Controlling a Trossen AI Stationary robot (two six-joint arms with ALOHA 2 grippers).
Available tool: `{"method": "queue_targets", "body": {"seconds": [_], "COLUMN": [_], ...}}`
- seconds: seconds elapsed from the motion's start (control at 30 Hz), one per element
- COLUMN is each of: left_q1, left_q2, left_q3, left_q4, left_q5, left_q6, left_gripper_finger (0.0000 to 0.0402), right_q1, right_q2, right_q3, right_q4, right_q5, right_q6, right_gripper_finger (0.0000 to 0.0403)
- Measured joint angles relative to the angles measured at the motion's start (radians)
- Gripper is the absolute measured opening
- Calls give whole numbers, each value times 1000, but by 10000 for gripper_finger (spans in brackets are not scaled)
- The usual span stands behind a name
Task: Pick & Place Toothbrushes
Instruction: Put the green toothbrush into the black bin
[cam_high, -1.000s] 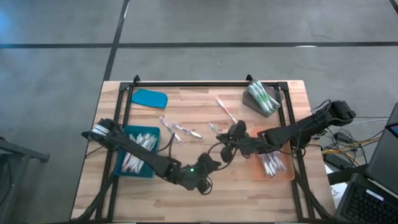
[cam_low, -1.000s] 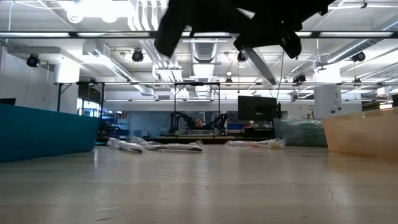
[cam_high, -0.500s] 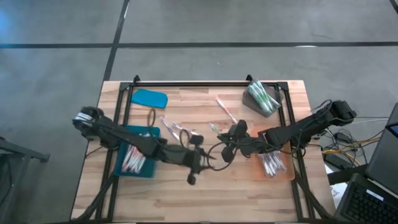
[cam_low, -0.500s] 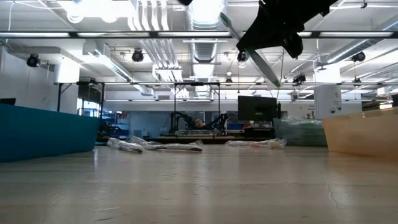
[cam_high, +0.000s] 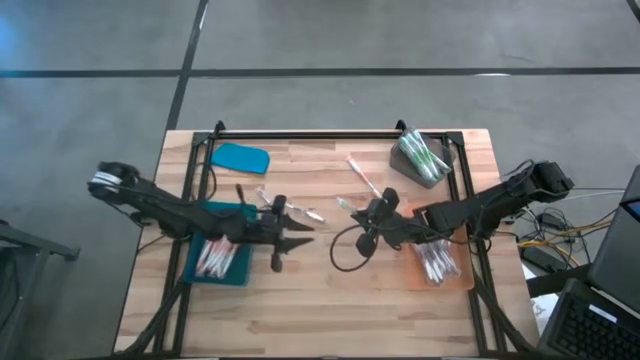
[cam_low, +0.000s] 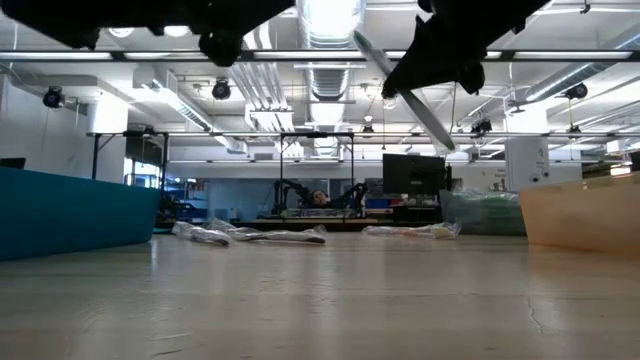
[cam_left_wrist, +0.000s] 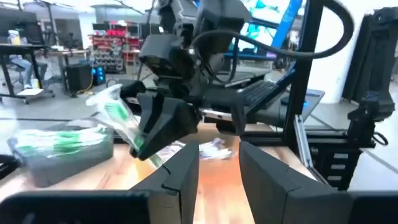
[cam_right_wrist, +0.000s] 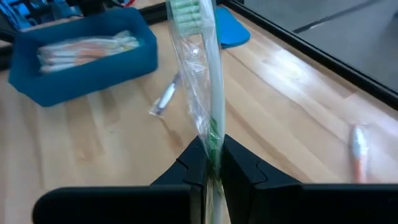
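While the high view looks straight down, the right gripper (cam_high: 372, 213) sits near the table's middle, its fingers pinched on a wrapped toothbrush (cam_high: 347, 206) that points toward nine o'clock. The left gripper (cam_high: 296, 232) hovers between eight and nine o'clock from it, beside the blue tray (cam_high: 190, 262) of toothbrushes; its fingers show a narrow gap with nothing between them. Loose toothbrushes (cam_high: 290, 209) lie at twelve o'clock from the left gripper, an orange tray (cam_high: 465, 283) lies under the right arm, and a grey bin (cam_high: 412, 171) of green brushes stands at one o'clock.

Low view: the held toothbrush (cam_low: 405, 88) slants in the air above the table, clear of it.

Left wrist view: the two fingers (cam_left_wrist: 184, 171) stand slightly apart, empty, facing the right gripper (cam_left_wrist: 163, 124).

Right wrist view: the fingers (cam_right_wrist: 242, 162) clamp the green toothbrush (cam_right_wrist: 202, 81) in its clear wrapper.
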Motion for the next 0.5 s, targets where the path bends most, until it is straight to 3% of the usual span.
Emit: {"method": "queue_targets", "body": {"seconds": [0.17,0.5], "left_q1": [3,3], "left_q2": [-63,-112], "left_q3": [-86,-122], "left_q4": [24,21], "left_q5": [-27,-36], "left_q6": [-8,-8], "left_gripper_finger": [117,118], "right_q1": [-56,-236], "right_q2": [-11,-57], "right_q3": [6,143], "right_q4": [-65,-534], "right_q5": [-1,-12], "right_q6": [3,27], "right_gripper_finger": [23,23]}}
